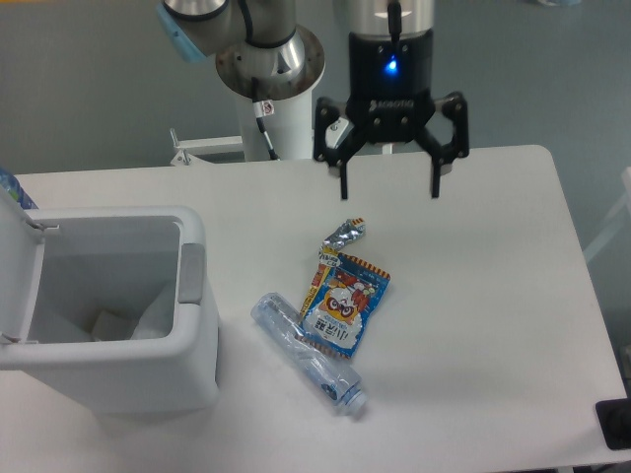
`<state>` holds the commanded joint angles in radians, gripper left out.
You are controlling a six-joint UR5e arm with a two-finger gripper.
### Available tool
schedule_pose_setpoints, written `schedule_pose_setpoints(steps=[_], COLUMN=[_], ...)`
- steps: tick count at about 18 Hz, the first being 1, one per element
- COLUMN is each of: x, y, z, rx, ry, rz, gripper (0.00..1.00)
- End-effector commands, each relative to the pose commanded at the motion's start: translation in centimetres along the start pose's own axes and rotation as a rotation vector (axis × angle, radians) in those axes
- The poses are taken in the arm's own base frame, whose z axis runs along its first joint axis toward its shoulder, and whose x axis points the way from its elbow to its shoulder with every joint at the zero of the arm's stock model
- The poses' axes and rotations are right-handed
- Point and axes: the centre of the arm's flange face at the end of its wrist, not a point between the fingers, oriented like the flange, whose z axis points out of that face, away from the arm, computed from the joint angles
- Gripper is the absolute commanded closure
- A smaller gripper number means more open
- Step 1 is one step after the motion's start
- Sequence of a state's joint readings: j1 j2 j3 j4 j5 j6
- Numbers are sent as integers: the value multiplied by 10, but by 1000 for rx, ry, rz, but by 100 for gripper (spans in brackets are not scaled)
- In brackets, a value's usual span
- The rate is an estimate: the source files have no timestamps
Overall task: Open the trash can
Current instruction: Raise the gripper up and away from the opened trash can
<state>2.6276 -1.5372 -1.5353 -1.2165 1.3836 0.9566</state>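
Camera view from above, trash can [118,379] at table's left edge, lid up and cropped by frame, gripper [389,185] spread wide and empty over far side, snack packet [343,304] overlapping bottle [308,356]

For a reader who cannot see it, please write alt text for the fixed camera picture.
A white trash can stands open at the table's left edge, lid swung up, something pale inside. The robot gripper hangs open and empty above the far side of the table. Between them lie a colourful snack packet, partly over a crushed clear plastic bottle.
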Motion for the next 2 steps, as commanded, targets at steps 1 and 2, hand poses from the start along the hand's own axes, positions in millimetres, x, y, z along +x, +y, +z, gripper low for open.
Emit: schedule_pose_setpoints(steps=[1, 2], x=[0, -1], y=[2, 4], z=[1, 1], rx=[-2, -5], ry=[-2, 1], rz=[37, 43], gripper=[0, 0])
